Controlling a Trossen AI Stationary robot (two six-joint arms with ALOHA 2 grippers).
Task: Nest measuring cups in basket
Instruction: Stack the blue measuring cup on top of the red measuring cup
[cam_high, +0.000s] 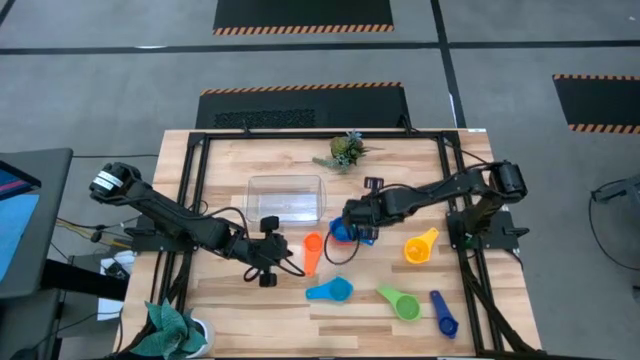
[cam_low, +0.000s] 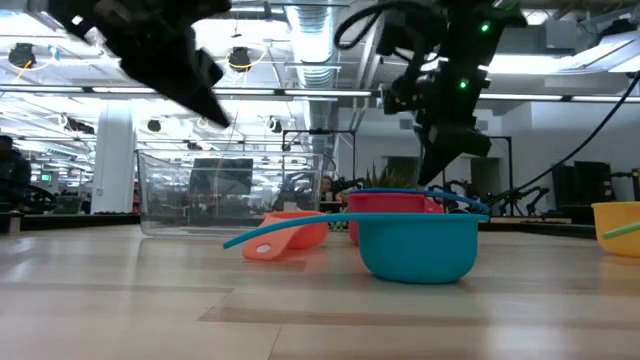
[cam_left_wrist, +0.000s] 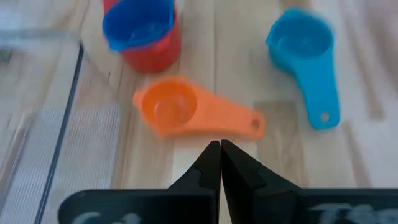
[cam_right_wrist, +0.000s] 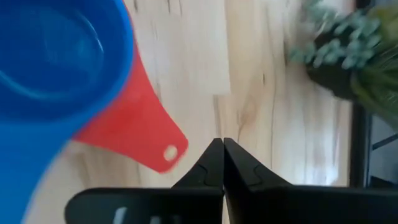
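The clear basket (cam_high: 287, 198) (cam_low: 235, 190) stands on the table, left of the cups. A blue cup (cam_high: 343, 232) (cam_right_wrist: 50, 56) sits inside a red cup (cam_right_wrist: 140, 134) (cam_low: 385, 205). An orange cup (cam_high: 312, 250) (cam_left_wrist: 186, 112) lies beside them, and a light-blue cup (cam_high: 330, 290) (cam_low: 420, 240) lies nearer. Green (cam_high: 400, 300), dark-blue (cam_high: 443, 315) and yellow (cam_high: 420, 245) cups lie to the right. My left gripper (cam_high: 268, 250) (cam_left_wrist: 220, 149) is shut, raised above the table just left of the orange cup. My right gripper (cam_high: 350, 215) (cam_right_wrist: 222, 146) is shut, hovering by the red cup's handle.
A small green plant sprig (cam_high: 345, 150) (cam_right_wrist: 348, 50) sits near the far edge, behind the basket. A teal potted plant stands at the near left corner. Black frame rails (cam_high: 190, 200) run along the table's left, far and right sides.
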